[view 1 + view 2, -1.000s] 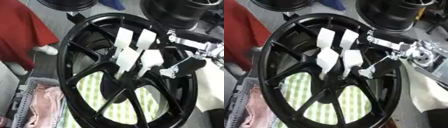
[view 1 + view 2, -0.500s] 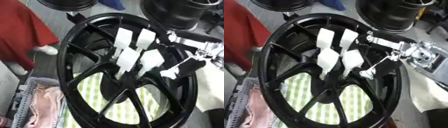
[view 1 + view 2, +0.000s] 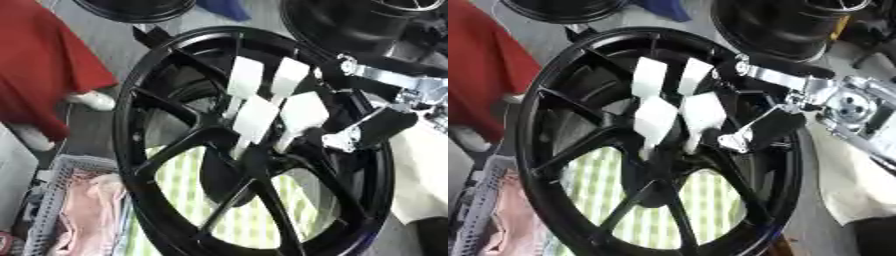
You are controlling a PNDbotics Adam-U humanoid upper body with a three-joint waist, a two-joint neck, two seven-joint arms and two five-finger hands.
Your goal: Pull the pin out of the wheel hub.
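Reaching in from the right, the right hand [image 3: 677,114] is held over the centre of the black wheel hub [image 3: 166,165] — its black fingers [image 3: 255,119] pointing down toward the middle. Whether anything is gripped cannot be told; the pin is still in the hub.

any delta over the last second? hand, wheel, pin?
Almost none. The right hand keeps its fingers down at the hub of the black wheel, perhaps a touch closer to the centre; the fingers are closing. The pin itself is still in the hub. Wheel, checked cloth beneath it and basket at lower left are unchanged.
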